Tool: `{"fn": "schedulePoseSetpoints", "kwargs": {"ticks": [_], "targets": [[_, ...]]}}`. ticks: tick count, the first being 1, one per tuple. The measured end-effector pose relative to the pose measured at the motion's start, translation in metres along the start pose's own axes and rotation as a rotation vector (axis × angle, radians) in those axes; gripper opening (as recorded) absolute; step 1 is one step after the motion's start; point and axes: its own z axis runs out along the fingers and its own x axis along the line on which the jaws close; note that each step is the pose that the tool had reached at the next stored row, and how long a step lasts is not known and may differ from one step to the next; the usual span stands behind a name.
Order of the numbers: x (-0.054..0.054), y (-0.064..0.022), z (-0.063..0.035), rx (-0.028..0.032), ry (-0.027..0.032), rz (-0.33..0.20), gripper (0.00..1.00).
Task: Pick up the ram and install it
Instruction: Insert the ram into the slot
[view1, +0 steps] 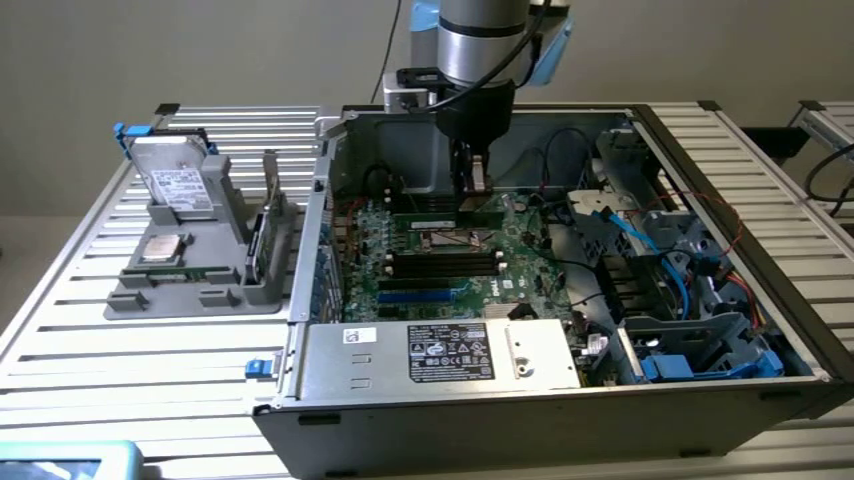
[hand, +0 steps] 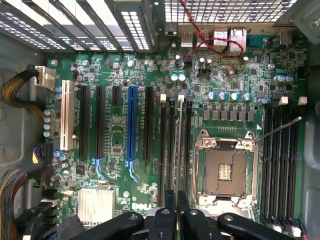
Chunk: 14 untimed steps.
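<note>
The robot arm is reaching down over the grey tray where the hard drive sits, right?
No. In the exterior view the arm reaches down into the open computer case, above the green motherboard. The hard drive does sit in the grey tray.

The slatted metal bench (view1: 134, 345) carries an open computer case (view1: 534, 430). A grey parts holder (view1: 200, 297) lies just beside the case.
</note>
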Motion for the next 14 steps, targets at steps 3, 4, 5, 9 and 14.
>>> {"fn": "schedulePoseSetpoints", "kwargs": {"ticks": [3,4,5,9,14], "targets": [[0.000,0.0000,0.0053,0.0000,0.0005,0.000,0.13],[0.000,0.0000,0.0072,0.0001,0.0005,0.000,0.13],[0.000,0.0000,0.0091,0.0001,0.0004,0.000,0.13],[0.001,0.0000,0.0118,0.0000,0.0005,0.000,0.13],[0.005,0.0001,0.0126,0.0000,0.0005,0.000,0.13]]}}
